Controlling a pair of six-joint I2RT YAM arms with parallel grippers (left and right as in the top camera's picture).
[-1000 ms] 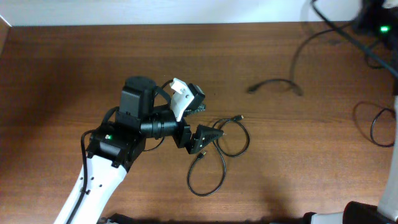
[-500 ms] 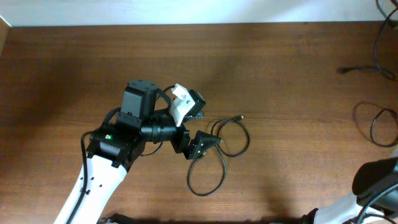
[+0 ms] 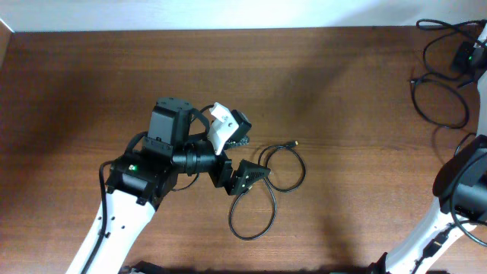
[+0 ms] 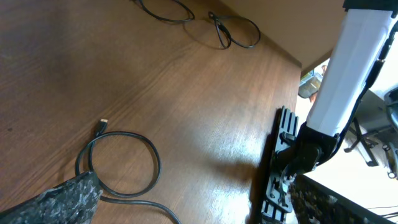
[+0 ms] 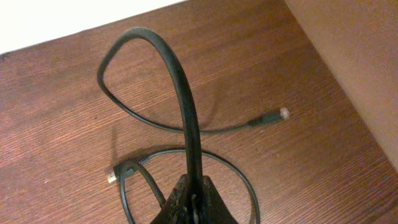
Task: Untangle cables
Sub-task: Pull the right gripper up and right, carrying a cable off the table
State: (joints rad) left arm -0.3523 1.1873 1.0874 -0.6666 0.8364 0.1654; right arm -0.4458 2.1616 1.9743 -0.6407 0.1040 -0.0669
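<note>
Our left gripper (image 4: 193, 196) hangs high over the brown wooden table (image 3: 91, 84). Its two textured fingers (image 4: 65, 198) are spread wide, with nothing between them. A thin black cable with small plug ends (image 4: 118, 134) lies in loose loops just ahead of and beneath that gripper, and one strand runs in under a fingertip. Well off to the right, our right gripper (image 5: 193, 186) is pinched tight on a second thin black cable (image 5: 186, 112), which arches up from its closed tips. The cable's silver-tipped plug (image 5: 281, 114) rests on the wood beyond. More loops lie under this gripper, and we cannot tell whether they belong to the same cord.
</note>
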